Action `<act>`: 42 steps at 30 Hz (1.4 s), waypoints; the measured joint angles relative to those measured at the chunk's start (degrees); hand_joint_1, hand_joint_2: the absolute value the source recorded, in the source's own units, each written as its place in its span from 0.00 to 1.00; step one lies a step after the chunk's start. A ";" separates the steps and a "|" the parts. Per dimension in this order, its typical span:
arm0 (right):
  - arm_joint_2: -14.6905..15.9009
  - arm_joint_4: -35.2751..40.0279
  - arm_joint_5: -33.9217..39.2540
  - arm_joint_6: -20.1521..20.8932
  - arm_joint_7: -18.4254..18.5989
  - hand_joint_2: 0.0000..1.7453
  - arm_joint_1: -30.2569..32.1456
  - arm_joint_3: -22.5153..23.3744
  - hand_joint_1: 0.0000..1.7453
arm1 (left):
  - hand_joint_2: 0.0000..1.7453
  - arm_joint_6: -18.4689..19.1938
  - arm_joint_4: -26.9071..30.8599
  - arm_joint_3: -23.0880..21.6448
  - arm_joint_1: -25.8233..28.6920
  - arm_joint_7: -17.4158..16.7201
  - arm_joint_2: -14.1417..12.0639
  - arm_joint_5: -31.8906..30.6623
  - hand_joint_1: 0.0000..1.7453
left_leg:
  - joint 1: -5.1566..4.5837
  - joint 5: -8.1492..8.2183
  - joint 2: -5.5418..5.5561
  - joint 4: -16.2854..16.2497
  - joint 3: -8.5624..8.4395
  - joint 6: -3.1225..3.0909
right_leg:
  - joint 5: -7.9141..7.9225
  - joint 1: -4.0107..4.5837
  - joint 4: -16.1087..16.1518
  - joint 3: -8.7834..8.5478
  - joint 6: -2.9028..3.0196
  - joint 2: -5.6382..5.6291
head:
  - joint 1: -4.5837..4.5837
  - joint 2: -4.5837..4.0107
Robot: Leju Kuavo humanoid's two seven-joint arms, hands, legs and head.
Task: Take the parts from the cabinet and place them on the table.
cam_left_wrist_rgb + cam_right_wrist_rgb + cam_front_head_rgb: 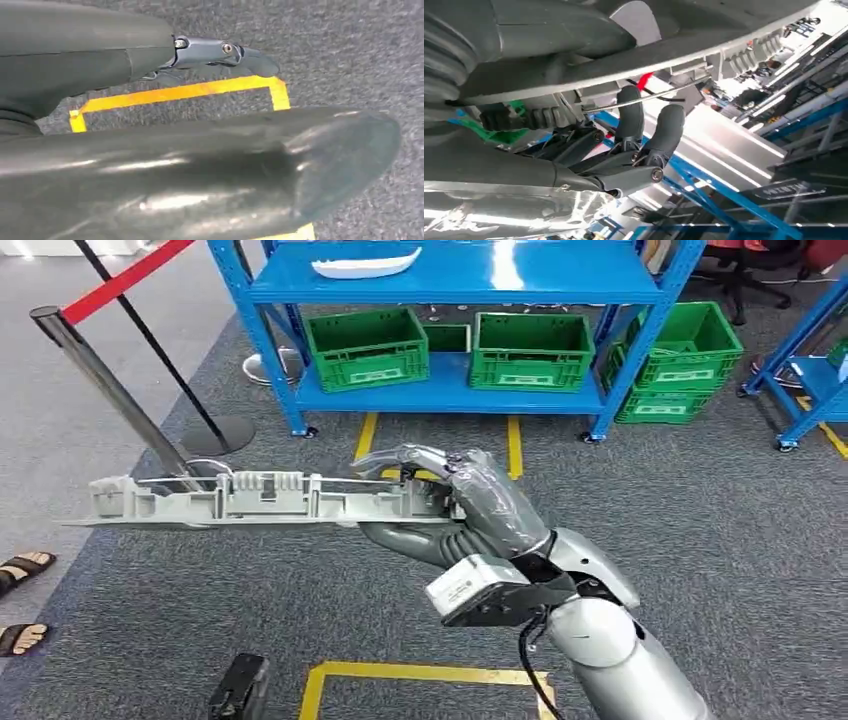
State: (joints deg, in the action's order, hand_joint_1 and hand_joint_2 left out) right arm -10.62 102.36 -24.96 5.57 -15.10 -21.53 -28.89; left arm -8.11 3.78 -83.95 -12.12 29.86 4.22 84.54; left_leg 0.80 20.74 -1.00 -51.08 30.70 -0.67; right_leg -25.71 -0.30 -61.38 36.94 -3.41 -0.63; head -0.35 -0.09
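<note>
A: What is nearest to the robot?

B: The right hand [455, 502], on a silver arm. Its fingers [664, 131] are closed around one end of a long grey plastic part [250, 500], with the thumb under it and the other fingers over the top. The part is held level above the floor and reaches out to the left of the hand, well past it.

A: How does the part look?

B: It is a narrow strip with a flat edge, many small ribs and clips along the top, and a thin wire running along it. In the right wrist view I see the same ribs and the wire close above the fingers.

A: And the left hand?

B: The left hand [220, 52] hangs over the grey carpet [720, 540], which has yellow tape lines. Its fingers seem to hold nothing, but I cannot tell how far they are open.

A: What is farther away?

B: A blue metal shelf [450, 280] stands behind. One white curved part [365, 264] lies on its upper level. On the lower level I count two green crates [365, 348] with open tops and lattice walls. Two more green crates are stacked on the floor to the right. At the left stands a metal post [110, 390] with a red belt.
</note>
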 joint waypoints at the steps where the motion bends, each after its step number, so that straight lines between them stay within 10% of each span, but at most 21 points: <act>1: 0.02 0.04 0.09 0.00 0.00 1.00 0.00 0.02 1.00 | 0.00 0.07 0.00 -0.04 -0.04 0.00 -0.04 0.09 0.00 | 0.16 -0.08 -0.35 -0.07 0.17 0.19 | -2.05 -0.31 -4.44 1.97 -0.49 0.03 | 0.02 0.00; 4: 0.57 0.26 0.00 0.00 0.04 1.00 0.50 0.07 1.00 | 0.00 0.26 0.00 -0.26 0.07 0.00 0.15 0.35 0.00 | 0.96 -0.18 -1.33 -0.48 0.74 1.29 | -3.51 -1.27 -11.39 5.24 -1.96 0.21 | -0.02 0.00; 7: 1.03 0.90 -0.02 -0.11 0.11 1.00 0.66 0.11 1.00 | 0.00 0.39 0.00 -0.37 0.21 0.00 0.37 0.72 0.00 | 2.60 0.90 -2.57 -2.98 1.71 3.50 | 2.50 -2.62 1.23 -1.77 -4.13 2.60 | 0.00 0.00; 8: 1.25 1.14 -0.02 -0.17 0.11 1.00 0.74 0.26 1.00 | 0.00 0.33 -0.15 -0.37 0.27 0.00 -0.45 0.83 0.00 | 2.41 1.40 -2.80 -3.94 2.29 4.26 | 0.66 -2.06 1.43 -1.72 -4.55 3.62 | 0.26 0.00; 10: 1.38 1.81 -0.11 -0.39 0.02 1.00 1.60 0.72 1.00 | 0.00 0.15 -0.13 -0.42 0.64 -0.02 -0.09 1.16 0.00 | 2.25 1.91 -3.17 -5.20 2.75 5.01 | 0.94 -2.35 0.79 -1.22 -1.36 2.15 | -0.33 0.00; 13: 1.57 2.75 -0.09 -1.09 -0.15 1.00 3.13 1.46 1.00 | 0.00 0.04 -0.13 -0.46 1.55 -0.57 0.09 1.27 0.00 | 2.68 1.97 -3.90 -5.18 2.74 5.59 | 1.28 -2.00 0.01 -0.10 0.52 0.39 | -0.48 0.00; 15: 1.60 3.13 -0.15 -1.20 -0.17 1.00 3.60 1.66 1.00 | 0.00 -0.02 -0.13 -0.46 1.82 -0.68 0.09 1.31 0.00 | 2.43 6.62 -0.83 -10.31 4.70 4.89 | 1.80 -1.91 0.44 0.07 1.35 -0.52 | -0.52 0.00; 18: 1.60 3.37 -0.13 -1.31 -0.35 1.00 4.03 1.84 1.00 | 0.00 -0.44 -0.13 -0.53 2.37 -1.33 0.07 1.36 0.00 | 1.33 12.37 0.44 -23.68 10.68 3.90 | 2.38 -1.33 0.74 0.55 1.96 -2.31 | -0.70 0.00; 21: 1.60 3.76 -0.09 -1.25 -0.35 1.00 4.45 1.90 1.00 | 0.00 -0.44 -0.13 -0.90 2.47 -1.68 0.09 1.36 0.00 | 0.37 8.28 1.12 -18.79 8.24 2.05 | 2.99 -0.80 0.74 1.09 1.94 -4.56 | -0.68 0.00; 24: 1.60 4.35 0.28 -1.11 -0.37 1.00 4.12 1.90 1.00 | 0.00 -0.44 -0.13 -1.40 1.99 -1.57 0.00 1.33 0.00 | 0.18 5.59 6.44 -7.62 2.41 0.25 | 3.56 -0.31 0.45 1.81 1.32 -6.38 | -0.61 0.00; 25: 1.60 4.41 0.35 -1.09 -0.39 1.00 3.94 1.90 1.00 | 0.00 -0.44 -0.13 -1.64 1.67 -1.44 0.00 1.33 0.00 | 0.14 5.48 5.64 -7.53 2.49 1.50 | 3.84 -0.57 0.63 2.11 1.05 -6.97 | -0.61 0.00; 28: 1.60 4.68 0.35 -1.05 -0.39 1.00 3.86 1.97 1.00 | 0.00 -0.37 -0.13 -1.90 0.92 -1.31 0.22 1.31 0.00 | 0.23 4.60 3.95 -6.83 2.52 1.31 | 5.00 -0.89 1.88 2.70 -0.39 -8.96 | -0.61 0.00; 31: 1.60 4.85 0.72 -0.92 -0.39 1.00 3.51 2.05 1.00 | 0.00 -0.28 -0.15 -2.03 0.62 -1.22 0.20 1.16 0.00 | 0.07 4.02 1.69 -6.47 2.62 0.77 | -0.06 -0.43 -5.21 5.77 -0.56 -1.44 | -0.02 0.00; 34: 1.62 4.85 0.87 -0.81 -0.42 1.00 3.62 2.03 1.00 | 0.00 -0.28 -0.15 -2.34 0.87 -1.22 0.22 1.11 0.00 | -0.32 3.92 -1.06 -6.49 2.82 0.55 | -4.43 -0.44 -15.60 9.44 -0.85 0.32 | 0.00 0.00; 37: 1.62 4.85 0.87 -0.76 -0.39 1.00 3.61 2.03 1.00 | 0.00 -0.28 -0.15 -2.49 0.63 -1.22 0.29 1.09 0.00 | -0.46 3.97 -3.28 -6.52 2.74 0.62 | -0.08 -0.24 -5.49 2.45 -0.49 1.68 | -0.02 0.00; 39: 1.60 4.92 0.87 -0.76 -0.42 1.00 3.43 2.03 1.00 | 0.00 -0.28 -0.15 -2.84 0.48 -1.14 0.31 1.09 0.00 | -1.08 4.18 -4.26 -6.77 2.74 1.16 | 0.24 0.57 1.21 -1.74 0.45 5.63 | 0.00 0.00; 42: 1.60 4.94 1.22 -0.66 -0.44 1.00 3.38 2.23 1.00 | 0.00 -0.72 -0.15 -3.13 0.35 -1.14 0.46 1.29 0.00 | -0.98 3.93 -5.91 -6.64 2.65 1.91 | 1.02 0.60 1.24 -1.18 1.63 3.18 | -0.09 0.00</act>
State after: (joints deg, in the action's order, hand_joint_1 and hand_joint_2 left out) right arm -9.03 107.30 -23.74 4.92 -15.54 -18.14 -26.67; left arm -8.83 3.63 -87.08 -11.77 28.72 4.68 85.83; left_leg -0.18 24.67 -6.91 -57.73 33.35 1.24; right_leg -24.69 0.30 -60.14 35.76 -1.78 2.56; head -0.44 -0.09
